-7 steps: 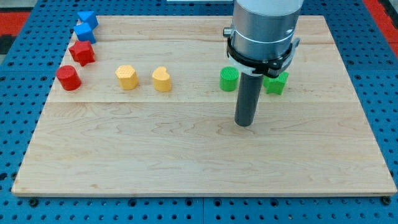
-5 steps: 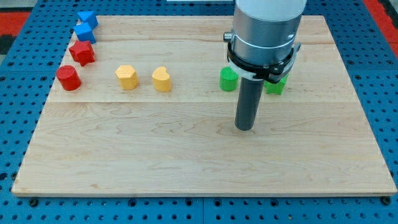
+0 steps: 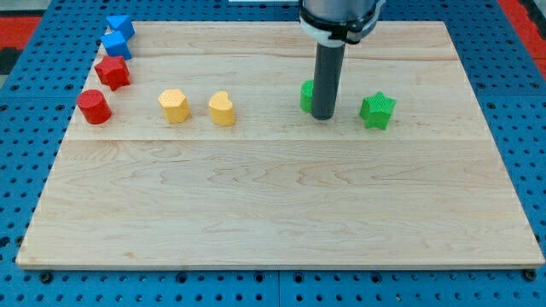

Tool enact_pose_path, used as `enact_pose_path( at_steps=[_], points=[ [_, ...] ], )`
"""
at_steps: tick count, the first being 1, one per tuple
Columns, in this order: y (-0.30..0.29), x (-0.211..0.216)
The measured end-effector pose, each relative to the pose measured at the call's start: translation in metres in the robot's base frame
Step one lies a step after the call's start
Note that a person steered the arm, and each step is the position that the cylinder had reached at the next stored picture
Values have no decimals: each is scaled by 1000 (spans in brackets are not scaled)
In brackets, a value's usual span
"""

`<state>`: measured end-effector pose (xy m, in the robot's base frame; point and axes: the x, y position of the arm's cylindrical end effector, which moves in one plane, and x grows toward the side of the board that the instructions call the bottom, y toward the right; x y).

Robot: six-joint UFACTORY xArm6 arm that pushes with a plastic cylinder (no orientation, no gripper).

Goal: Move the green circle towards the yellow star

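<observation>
1. Since the earlier frames, my rod has travelled from the open board below the green blocks up toward the view's top, and my tip [image 3: 322,116] now sits right beside the green circle [image 3: 306,96], on its right side as the view shows it.
2. Whether my tip actually touches the green circle I cannot quite tell, since the rod covers the block's right edge; they look to be in contact or just short of it.
3. The green star [image 3: 377,111] lies to the view's right of my tip, apart from it, and is now fully uncovered where the arm's body hid part of it before.
4. I carry no pincer, only the straight dark rod, so nothing is grasped or clenched.
5. No block clearly reads as a yellow star: a yellow heart [image 3: 222,108] and a yellow hexagon-like block [image 3: 173,105] lie well to the view's left of the green circle, near each other.
6. Further left sit a red cylinder [image 3: 93,106] and a red star [image 3: 112,72], with two blue blocks [image 3: 117,34] stacked close together in the upper left corner.
7. All blocks rest on the wooden board [image 3: 281,213], which lies on a blue perforated surface [image 3: 529,153].
8. No brand, label or writing can be read anywhere.
</observation>
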<state>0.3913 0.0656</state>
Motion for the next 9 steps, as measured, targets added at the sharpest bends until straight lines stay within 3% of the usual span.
enact_pose_path(
  at_steps=[2, 3, 4, 5, 6, 7, 8, 9],
  points=[
    [-52, -6],
    [-53, -44],
    [-16, -89],
    [22, -98],
    [43, -71],
    [-6, -46],
    [-16, -56],
    [14, -98]
  ],
)
